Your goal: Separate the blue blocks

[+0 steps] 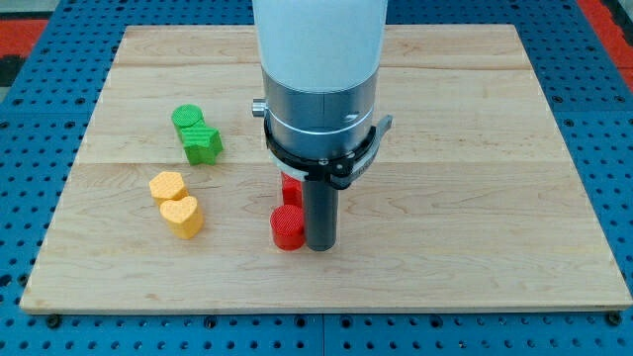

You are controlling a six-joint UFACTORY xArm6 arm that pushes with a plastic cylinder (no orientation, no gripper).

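On the wooden board (475,148), going from the view's left: a yellow block (167,186) with a six-sided outline lies left of centre, and a yellow heart (182,215) sits just below and slightly right of it, the two touching or nearly so. Above them, toward the view's top, a green cylinder (186,119) stands against a green block (202,143) of a star-like, notched shape; these two touch, the notched one lower and to the right.

Near the board's middle stands a red cylinder (288,227), low in the view. Behind it, a second red block (291,189) shows only as a sliver (its shape cannot be made out, since the arm's metal collar (321,119) and the rod hide most of it). The two reds are close together, one above the other in the view.

My tip (321,246) rests on the board right beside the red cylinder, on its right, touching or just short of touching it. The dark rod rises from there into the collar and the white arm body (318,40), which fills the upper centre of the view. There are no jaws here, only the rod, so nothing is held.

No blue blocks are visible; whether any lie behind the arm cannot be told. The board's right side shows only bare wood. Around the board lies a blue pegboard surface (40,109).
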